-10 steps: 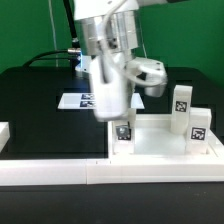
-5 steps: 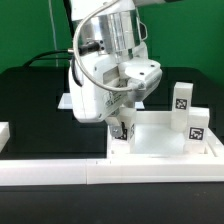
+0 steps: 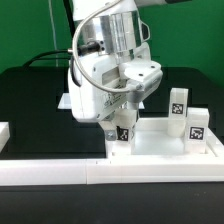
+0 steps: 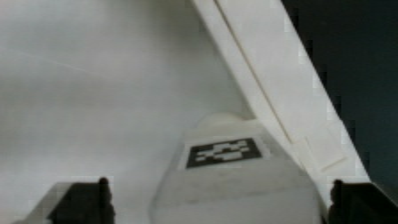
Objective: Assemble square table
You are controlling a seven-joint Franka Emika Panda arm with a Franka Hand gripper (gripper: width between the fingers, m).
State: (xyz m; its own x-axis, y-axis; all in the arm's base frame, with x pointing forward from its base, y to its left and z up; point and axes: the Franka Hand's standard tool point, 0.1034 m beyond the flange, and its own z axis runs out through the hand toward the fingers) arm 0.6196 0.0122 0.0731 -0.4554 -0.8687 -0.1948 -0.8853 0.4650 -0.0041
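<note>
Hanging gripper [image 3: 123, 128] astride leg block [image 3: 122, 134]

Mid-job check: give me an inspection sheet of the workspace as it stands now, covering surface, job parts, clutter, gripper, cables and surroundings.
Surface: black table, white border rail along the front.
Job's things: square tabletop at the exterior view's right; one leg under the gripper; two legs upright at the tabletop's right side; fourth leg not seen.
Clutter: marker board mostly hidden behind the arm.
Gripper: gripper open, its fingers either side of the tagged leg.
Cables: black cable at the back.
Surroundings: green backdrop.
</note>
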